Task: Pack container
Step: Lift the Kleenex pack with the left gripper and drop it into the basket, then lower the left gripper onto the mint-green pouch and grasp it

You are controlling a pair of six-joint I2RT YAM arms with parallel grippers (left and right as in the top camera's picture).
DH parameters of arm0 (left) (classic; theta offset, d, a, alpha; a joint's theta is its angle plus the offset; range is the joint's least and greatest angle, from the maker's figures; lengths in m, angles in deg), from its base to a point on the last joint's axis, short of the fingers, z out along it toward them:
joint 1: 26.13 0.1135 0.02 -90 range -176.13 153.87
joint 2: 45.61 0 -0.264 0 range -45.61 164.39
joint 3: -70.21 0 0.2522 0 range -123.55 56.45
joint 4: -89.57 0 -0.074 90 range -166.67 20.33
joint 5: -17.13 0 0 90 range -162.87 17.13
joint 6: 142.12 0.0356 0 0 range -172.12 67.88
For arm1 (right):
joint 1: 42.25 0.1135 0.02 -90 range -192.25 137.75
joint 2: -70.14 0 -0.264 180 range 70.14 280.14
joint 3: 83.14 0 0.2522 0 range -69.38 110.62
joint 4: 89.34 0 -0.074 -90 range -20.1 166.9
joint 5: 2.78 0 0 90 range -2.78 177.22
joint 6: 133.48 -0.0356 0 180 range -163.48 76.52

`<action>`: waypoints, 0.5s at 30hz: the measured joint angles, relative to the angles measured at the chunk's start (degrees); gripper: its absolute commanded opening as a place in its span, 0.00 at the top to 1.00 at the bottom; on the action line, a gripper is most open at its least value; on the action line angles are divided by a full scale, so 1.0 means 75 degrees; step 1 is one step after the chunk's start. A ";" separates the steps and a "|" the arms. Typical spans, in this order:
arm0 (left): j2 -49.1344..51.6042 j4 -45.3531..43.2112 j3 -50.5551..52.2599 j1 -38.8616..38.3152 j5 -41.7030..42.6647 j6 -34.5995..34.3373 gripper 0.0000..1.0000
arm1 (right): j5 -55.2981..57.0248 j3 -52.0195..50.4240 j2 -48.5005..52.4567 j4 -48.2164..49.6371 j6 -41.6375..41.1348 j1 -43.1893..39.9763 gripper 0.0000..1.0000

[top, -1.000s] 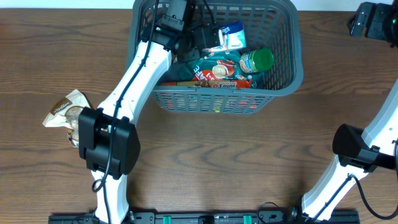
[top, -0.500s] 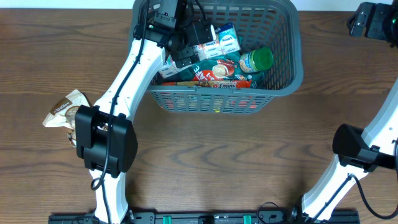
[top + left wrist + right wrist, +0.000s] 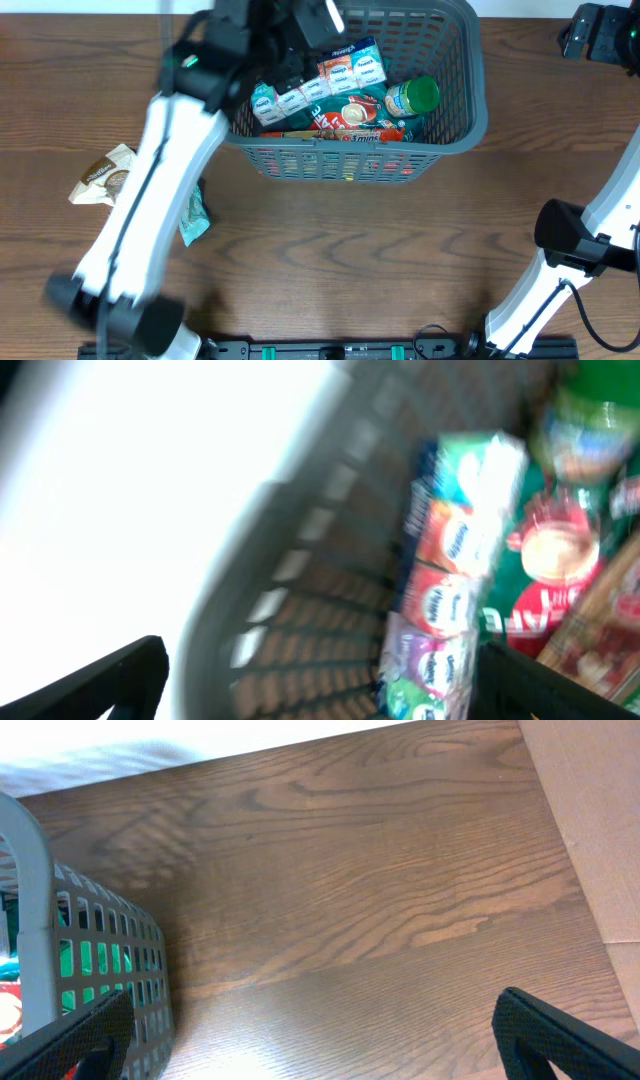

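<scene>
The container [image 3: 345,160], a dark grey lattice basket, stands at the table's far middle. In it lie a strip of multi-colour tissue packs [image 3: 320,80], a green-lidded tub [image 3: 412,97] and red and green packs [image 3: 350,117]. My left gripper [image 3: 295,30] hovers, blurred, over the basket's left back corner. In the left wrist view it [image 3: 325,685] is open, with the strip [image 3: 450,580] and basket wall [image 3: 300,610] below and nothing between the fingers. My right gripper [image 3: 600,35] is at the far right; in its wrist view it [image 3: 315,1040] stands open over bare wood beside the basket [image 3: 90,940].
A tan snack bag [image 3: 105,178] lies on the table at the left. A teal pack [image 3: 193,215] lies just right of it, beside my left arm. The table's back edge runs right behind the basket.
My left gripper opened and let go of the tissue strip, which now lies in the basket. The left arm rose and swung left, uncovering the teal pack. The right arm stayed still.
</scene>
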 measured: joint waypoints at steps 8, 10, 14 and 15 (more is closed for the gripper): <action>-0.1693 0.3028 -0.0143 0.1011 -0.1833 -0.2862 0.01 | -0.0079 0.0000 0.0000 0.0000 0.0003 0.0000 0.01; -0.1836 0.3774 -0.0134 0.1329 -0.1964 -0.3448 0.01 | -0.0111 0.0000 0.0000 0.0000 0.0000 0.0000 0.01; -0.2095 0.4800 -0.0067 0.1982 -0.2122 -0.4584 0.01 | -0.0149 0.0000 0.0003 0.0000 0.0000 0.0000 0.01; -0.2192 0.4951 0.0017 0.2110 -0.2162 -0.4800 0.01 | -0.0149 0.0000 0.0003 0.0003 0.0000 0.0003 0.01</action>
